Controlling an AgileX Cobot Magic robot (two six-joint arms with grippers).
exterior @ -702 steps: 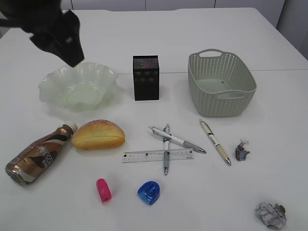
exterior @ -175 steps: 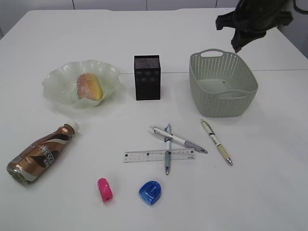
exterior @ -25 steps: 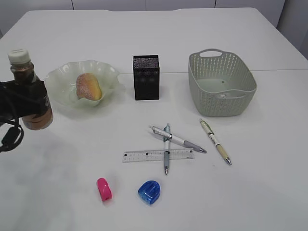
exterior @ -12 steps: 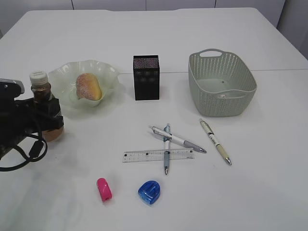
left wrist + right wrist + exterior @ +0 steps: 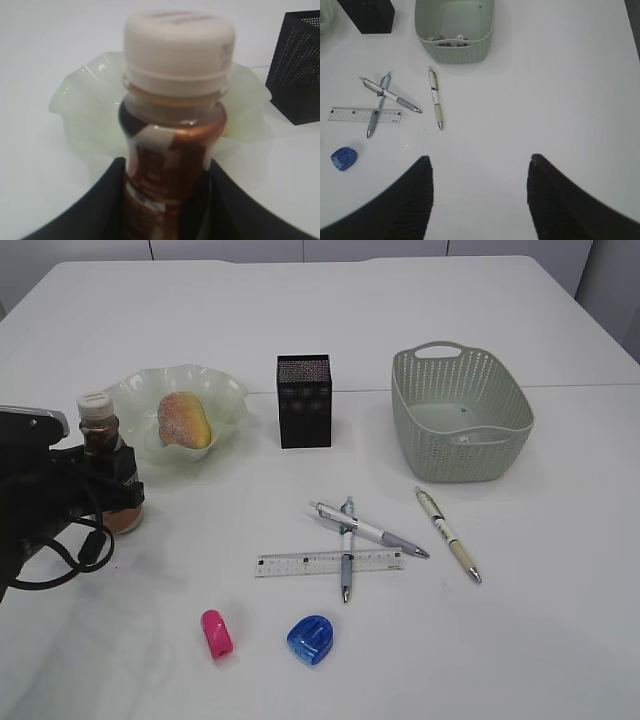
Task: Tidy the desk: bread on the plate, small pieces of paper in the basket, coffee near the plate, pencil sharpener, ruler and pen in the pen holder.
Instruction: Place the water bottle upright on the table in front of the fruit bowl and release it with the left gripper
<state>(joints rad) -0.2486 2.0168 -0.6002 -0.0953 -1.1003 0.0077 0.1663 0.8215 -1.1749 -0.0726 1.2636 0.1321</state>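
The coffee (image 5: 108, 462) is held upright in the left claw (image 5: 100, 485), just in front of the plate (image 5: 85, 100). The bread (image 5: 184, 419) is seen in the plate, behind the claw. The right claw (image 5: 479, 197) is held wide open with nothing in it, high over the tabletop (image 5: 560, 100). Far ahead of it the basket (image 5: 455, 35) is seen with paper bits (image 5: 449, 38) inside. The pens (image 5: 435, 97), ruler (image 5: 364, 114) and blue sharpener (image 5: 343, 158) are laid ahead to its left.

Bread (image 5: 184, 418) in the plate (image 5: 226, 396) — bottle (image 5: 109, 470) just left, pen holder (image 5: 304, 401) right, basket (image 5: 462, 415) beyond.
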